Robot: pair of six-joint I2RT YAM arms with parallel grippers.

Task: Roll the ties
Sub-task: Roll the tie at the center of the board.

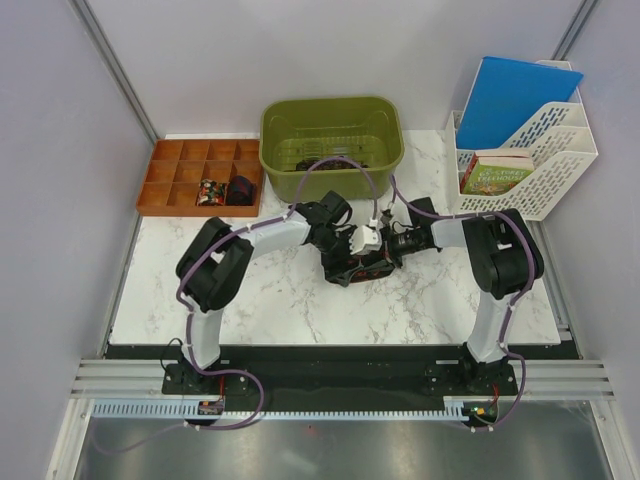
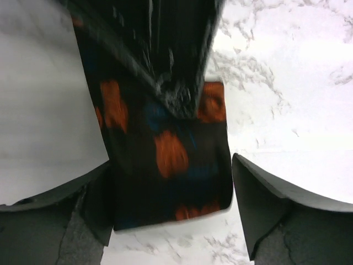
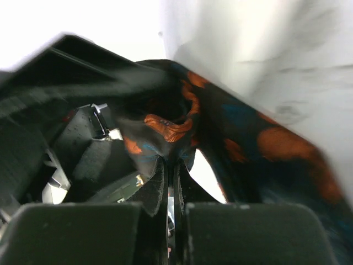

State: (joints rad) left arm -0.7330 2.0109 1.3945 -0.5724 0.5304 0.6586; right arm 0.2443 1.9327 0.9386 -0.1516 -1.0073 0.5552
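- The tie (image 1: pixel 352 262) lies bunched mid-tabletop (image 1: pixel 300 310), with the green tub (image 1: pixel 332 145) at its 12 o'clock.
- Your right jaws, in from 3 o'clock, are pressed together on a fold of it — hold that pinch firm as the roll's core.
- Your left jaws, in from 9 o'clock, stand spread astride the flat band. Close only once it sits square, then feed it taut — slack will likely skew the coil.

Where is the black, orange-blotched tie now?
Top view: the black orange-blotched fabric tie lies centrally between left gripper and right gripper, below the green plastic tub.
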